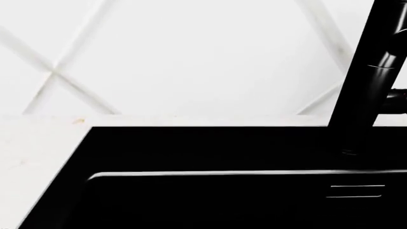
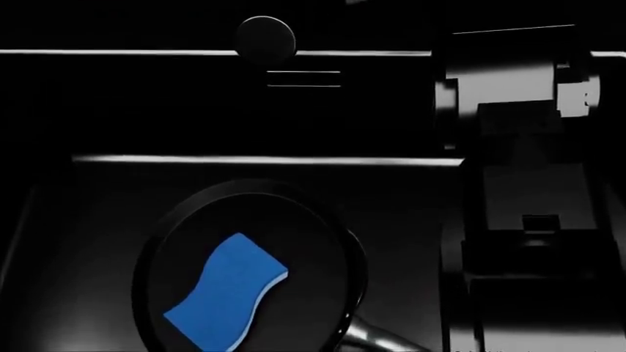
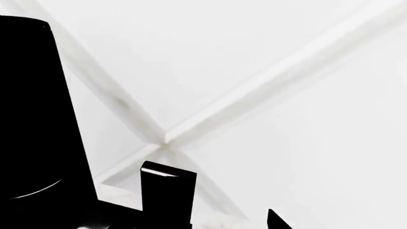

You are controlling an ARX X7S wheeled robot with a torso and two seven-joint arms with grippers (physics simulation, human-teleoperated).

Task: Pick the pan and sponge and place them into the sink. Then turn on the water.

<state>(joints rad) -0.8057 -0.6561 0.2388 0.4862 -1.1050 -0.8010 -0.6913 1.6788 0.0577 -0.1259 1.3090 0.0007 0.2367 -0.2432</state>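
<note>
The black pan (image 2: 318, 242) lies inside the black sink (image 2: 59, 242), its grey handle (image 2: 377, 339) at the near edge. The blue sponge (image 2: 227, 292) rests flat in the pan. The black faucet (image 1: 369, 81) rises from the sink's back rim (image 1: 190, 143), its side lever (image 1: 397, 101) sticking out. No water runs. My right gripper (image 3: 213, 224) is open next to the faucet (image 3: 38, 119). A black upright bar (image 3: 167, 195) stands beside the faucet; I cannot tell whether it is the lever or a finger. My left gripper's fingers do not show.
A white tiled wall (image 1: 190, 57) stands right behind the sink. White counter (image 1: 32, 157) borders the basin. An overflow slot (image 2: 304, 78) marks the back wall of the basin. My right arm (image 2: 528, 220) reaches over the sink's right side.
</note>
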